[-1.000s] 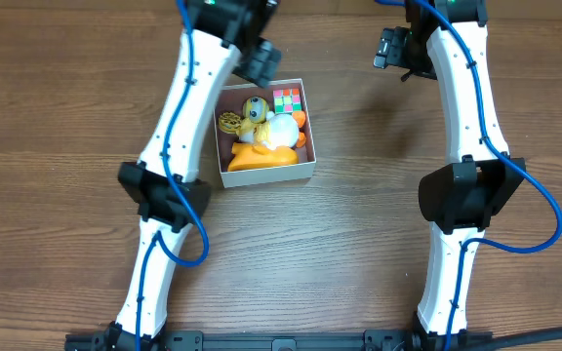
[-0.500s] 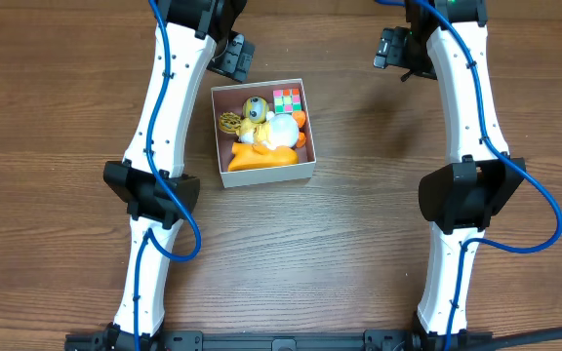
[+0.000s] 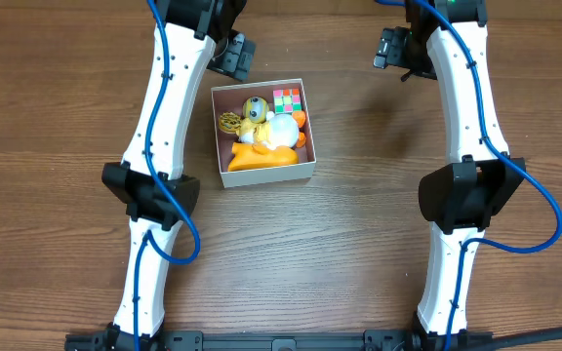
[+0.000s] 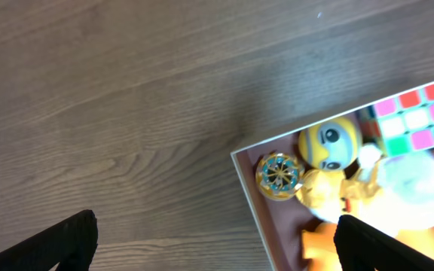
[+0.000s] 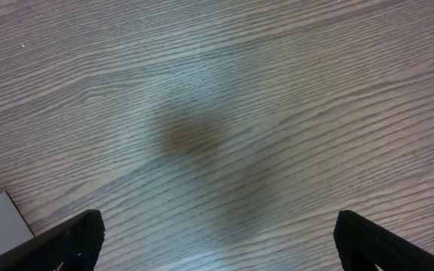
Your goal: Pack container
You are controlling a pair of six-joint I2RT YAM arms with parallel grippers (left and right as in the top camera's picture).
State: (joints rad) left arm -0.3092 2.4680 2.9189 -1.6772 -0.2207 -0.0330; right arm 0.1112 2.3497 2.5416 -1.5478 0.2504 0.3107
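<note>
Wood-grain table (image 3: 359, 224) under white container (image 3: 266, 175)

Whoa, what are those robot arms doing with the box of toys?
The robot has both arms over the table with the white container. In it lie a yellow big-eyed toy, a colourful cube, a gold wheel and an orange toy. Nothing is being held now: the left hand hovers open by the container's far left corner, and the right hand is open over bare table to its right.
</note>
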